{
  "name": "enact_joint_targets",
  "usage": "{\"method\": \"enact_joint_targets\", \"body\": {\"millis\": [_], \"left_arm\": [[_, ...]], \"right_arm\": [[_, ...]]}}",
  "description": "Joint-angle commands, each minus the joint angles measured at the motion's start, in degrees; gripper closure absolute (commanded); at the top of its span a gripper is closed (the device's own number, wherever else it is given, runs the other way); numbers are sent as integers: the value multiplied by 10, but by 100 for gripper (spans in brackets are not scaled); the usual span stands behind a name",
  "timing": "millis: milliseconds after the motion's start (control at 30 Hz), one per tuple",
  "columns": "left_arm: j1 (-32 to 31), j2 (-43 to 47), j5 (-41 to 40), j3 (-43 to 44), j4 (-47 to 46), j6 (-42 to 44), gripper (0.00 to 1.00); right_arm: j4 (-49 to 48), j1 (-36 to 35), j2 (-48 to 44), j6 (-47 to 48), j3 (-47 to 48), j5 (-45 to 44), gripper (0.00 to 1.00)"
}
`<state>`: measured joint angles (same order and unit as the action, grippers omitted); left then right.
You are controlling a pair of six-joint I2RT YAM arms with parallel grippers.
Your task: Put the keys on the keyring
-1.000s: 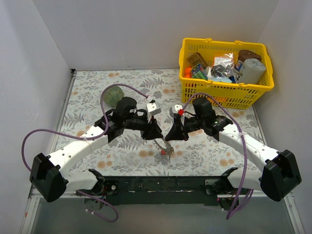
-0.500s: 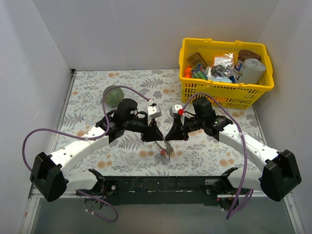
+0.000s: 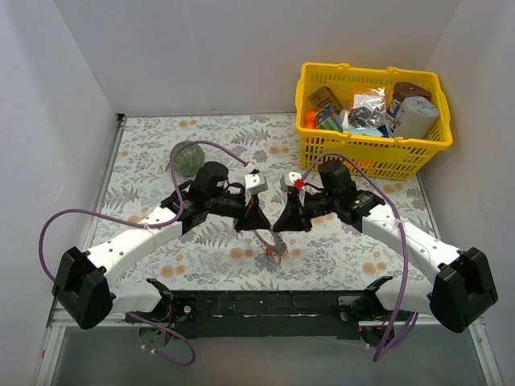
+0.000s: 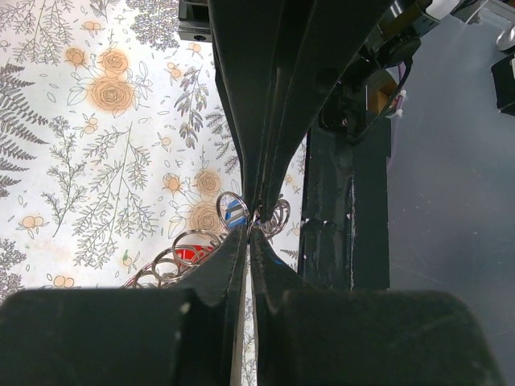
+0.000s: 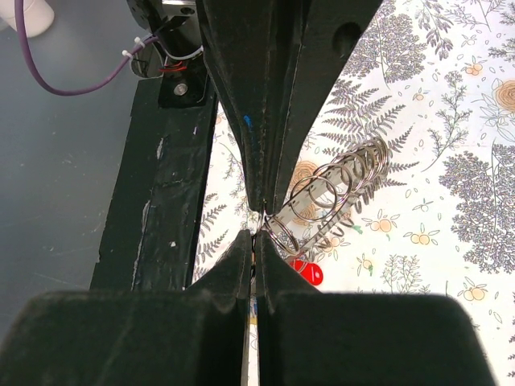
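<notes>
Both grippers meet tip to tip above the middle of the mat. My left gripper (image 3: pixel 253 220) and right gripper (image 3: pixel 282 222) are each shut on the grey metal keyring (image 3: pixel 269 240), which hangs between and below them. In the left wrist view my shut gripper (image 4: pixel 251 227) pinches thin metal, with several small split rings (image 4: pixel 190 245) beside it and a red key head (image 4: pixel 191 256) and a blue key head (image 4: pixel 234 215) behind. In the right wrist view my shut gripper (image 5: pixel 259 233) pinches the end of the row of rings (image 5: pixel 338 181); a red key head (image 5: pixel 306 270) lies under it.
A green ball (image 3: pixel 185 158) lies at the back left, behind the left arm. A yellow basket (image 3: pixel 322 145) full of groceries stands at the back right. The black base bar (image 3: pixel 265 304) runs along the near edge. White walls close in both sides.
The left arm has shifted slightly and its gripper has closed on the keyring; the right gripper stays shut on it at the same spot.
</notes>
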<state>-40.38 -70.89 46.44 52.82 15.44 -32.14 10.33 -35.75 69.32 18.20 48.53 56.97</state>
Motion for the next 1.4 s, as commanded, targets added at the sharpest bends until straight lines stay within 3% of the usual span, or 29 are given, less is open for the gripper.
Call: {"method": "enact_joint_targets", "body": {"millis": [0, 100, 233, 433, 933, 1367], "left_arm": [[0, 10, -7, -5, -1, 1, 100], [0, 14, -6, -7, -1, 4, 100], [0, 14, 1, -8, -3, 6, 100], [0, 18, 4, -10, -8, 6, 100], [0, 48, -17, -29, -20, 0, 100], [0, 119, -39, -119, -201, -85, 100]], "right_arm": [[-43, -4, -24, -10, 5, 12, 99], [-69, -4, -33, -20, -5, 9, 90], [-127, -4, -45, -55, -24, 28, 68], [-173, -4, -50, -77, -41, 57, 54], [-152, 4, -53, -67, -48, 27, 61], [-263, 25, -62, -129, -92, 60, 65]]}}
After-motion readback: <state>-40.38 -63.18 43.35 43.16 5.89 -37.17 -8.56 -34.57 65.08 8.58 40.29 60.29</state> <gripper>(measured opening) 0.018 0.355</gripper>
